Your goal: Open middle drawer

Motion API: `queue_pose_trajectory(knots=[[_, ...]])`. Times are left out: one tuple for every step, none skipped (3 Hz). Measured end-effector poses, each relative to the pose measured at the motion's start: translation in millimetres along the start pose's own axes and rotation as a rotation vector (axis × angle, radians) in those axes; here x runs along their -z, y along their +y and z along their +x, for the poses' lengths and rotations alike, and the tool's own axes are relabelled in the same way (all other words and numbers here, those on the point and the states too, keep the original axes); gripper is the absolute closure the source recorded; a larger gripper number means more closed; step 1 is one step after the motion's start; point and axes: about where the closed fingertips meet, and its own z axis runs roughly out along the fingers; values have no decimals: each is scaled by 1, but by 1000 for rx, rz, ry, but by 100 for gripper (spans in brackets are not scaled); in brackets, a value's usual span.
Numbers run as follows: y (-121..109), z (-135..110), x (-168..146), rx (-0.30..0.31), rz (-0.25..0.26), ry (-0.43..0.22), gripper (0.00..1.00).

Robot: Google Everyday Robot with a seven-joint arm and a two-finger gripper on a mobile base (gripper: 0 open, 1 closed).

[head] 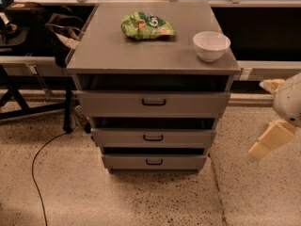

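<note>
Hanging well apart from the middle drawer (188, 138), the pincer (270, 140) touches nothing, its jaws fully open.

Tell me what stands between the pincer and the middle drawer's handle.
Nothing visible does. The pincer hangs at the view's right edge, right of the cabinet, with only bare floor between it and the middle drawer front. The bowl and green bag lie on top, clear of that path.

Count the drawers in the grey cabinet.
3, stacked below the cabinet top: the widest top drawer, the middle drawer beneath it, the narrowest bottom drawer nearest the floor. None appear hidden. The gripper hangs at the right edge, apart.
</note>
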Motion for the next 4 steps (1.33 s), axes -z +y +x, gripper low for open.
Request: queue_pose_trajectory(knots=[[-1,14,-41,15,-58,-47,0],[0,29,-92,49,-176,-120,0],[0,29,-92,49,-176,-120,0],[8,36,-112,-27,-154,-110,0]])
